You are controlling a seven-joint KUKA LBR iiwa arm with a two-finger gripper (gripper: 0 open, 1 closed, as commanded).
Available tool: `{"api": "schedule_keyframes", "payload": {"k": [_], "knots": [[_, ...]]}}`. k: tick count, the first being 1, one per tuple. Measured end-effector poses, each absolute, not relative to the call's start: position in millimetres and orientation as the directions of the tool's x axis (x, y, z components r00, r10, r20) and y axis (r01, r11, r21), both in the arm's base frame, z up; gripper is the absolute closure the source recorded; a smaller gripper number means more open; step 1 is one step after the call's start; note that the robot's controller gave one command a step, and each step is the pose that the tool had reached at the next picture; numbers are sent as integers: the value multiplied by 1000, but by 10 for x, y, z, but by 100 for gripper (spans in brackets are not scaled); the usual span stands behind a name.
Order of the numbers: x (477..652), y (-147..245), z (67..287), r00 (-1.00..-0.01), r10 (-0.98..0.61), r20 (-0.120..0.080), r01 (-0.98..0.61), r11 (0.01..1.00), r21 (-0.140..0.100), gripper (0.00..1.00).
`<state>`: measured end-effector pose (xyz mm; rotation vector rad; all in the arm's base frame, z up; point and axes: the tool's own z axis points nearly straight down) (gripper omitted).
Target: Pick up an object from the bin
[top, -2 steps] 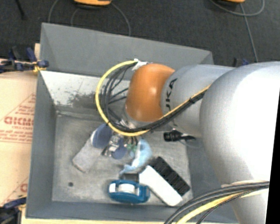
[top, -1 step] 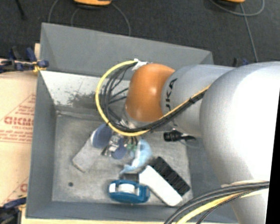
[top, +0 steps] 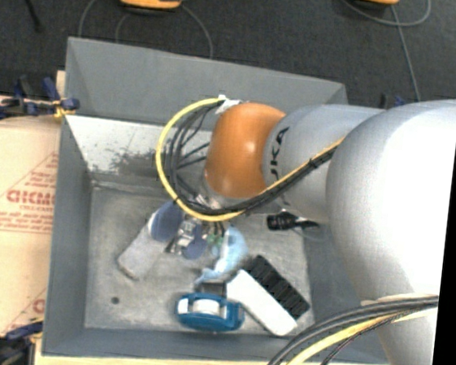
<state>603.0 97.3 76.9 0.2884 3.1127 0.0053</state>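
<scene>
My gripper (top: 184, 238) is low in the middle of the bin, under the orange wrist cover. It hangs right over a bluish translucent round piece (top: 161, 222). A grey rectangular block (top: 137, 256) lies just left and in front of it. A light blue plastic item (top: 224, 257) sits close to its right. Whether anything is gripped is hidden.
A blue and white tape-measure-like case (top: 208, 312) lies near the front wall. A white brush with black bristles (top: 270, 298) lies at the front right, and a small black item (top: 287, 222) sits at the right under the arm. The arm covers the bin's right and back.
</scene>
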Motion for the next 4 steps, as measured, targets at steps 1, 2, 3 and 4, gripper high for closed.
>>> {"api": "schedule_keyframes", "payload": {"k": [1, 2, 3, 4], "knots": [[6023, 972, 808, -983, 183, -8, 183, 983, 3, 100], [6002, 967, 891, -983, 183, 2, 183, 983, 0, 100], [6004, 966, 1105, -983, 184, 3, 184, 983, 0, 100], [6039, 969, 1226, -983, 183, -7, 183, 983, 3, 100]]}}
